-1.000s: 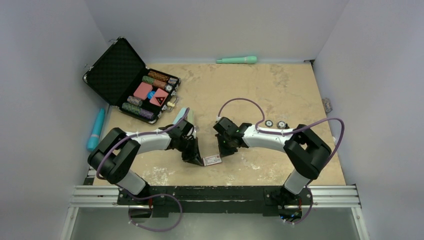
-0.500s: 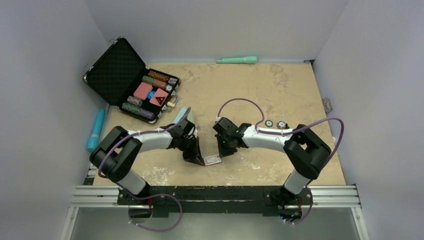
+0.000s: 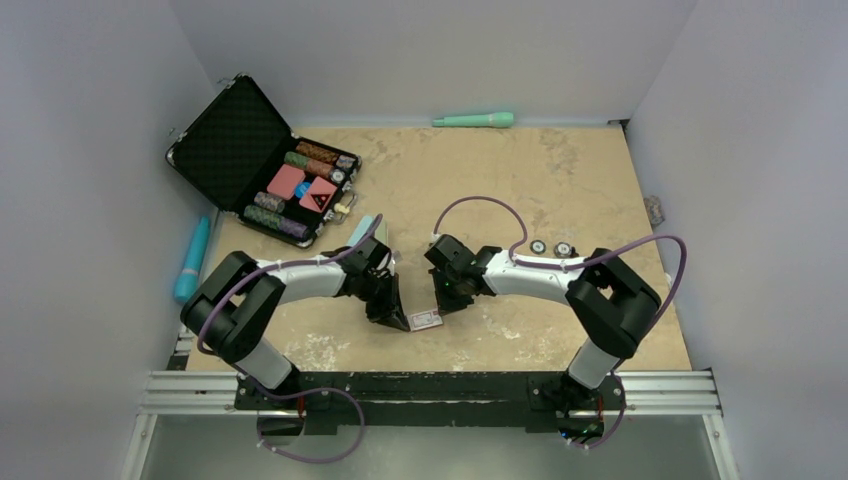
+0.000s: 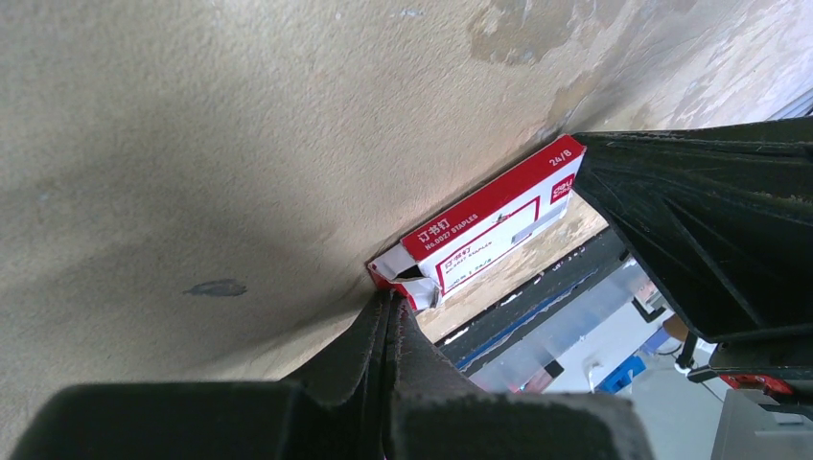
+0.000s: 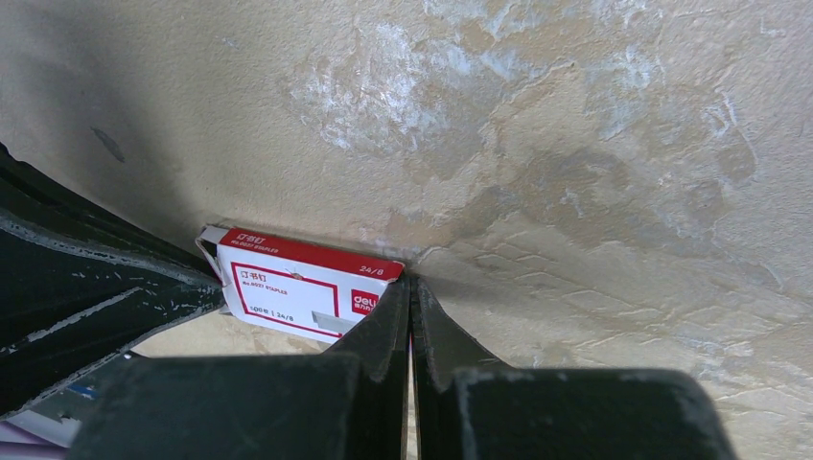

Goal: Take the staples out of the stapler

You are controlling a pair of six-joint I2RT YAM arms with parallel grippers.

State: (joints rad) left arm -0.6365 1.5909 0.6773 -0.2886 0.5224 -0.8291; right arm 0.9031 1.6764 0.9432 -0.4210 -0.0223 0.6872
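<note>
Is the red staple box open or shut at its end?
Open: in the left wrist view, the staple box has end flaps bent outward.

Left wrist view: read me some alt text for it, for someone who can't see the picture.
A small red and white staple box lies flat on the mottled tan table, with the left gripper, shut, at its opened end. The right gripper looms dark at the box's other end.

The left arm [image 3: 300, 280] and right arm [image 3: 545, 272] have white shells and black joints. A purple cable [image 3: 480, 203] loops behind the matte-black, scuffed left gripper [image 4: 388, 305] and right gripper [image 5: 410, 289].
</note>
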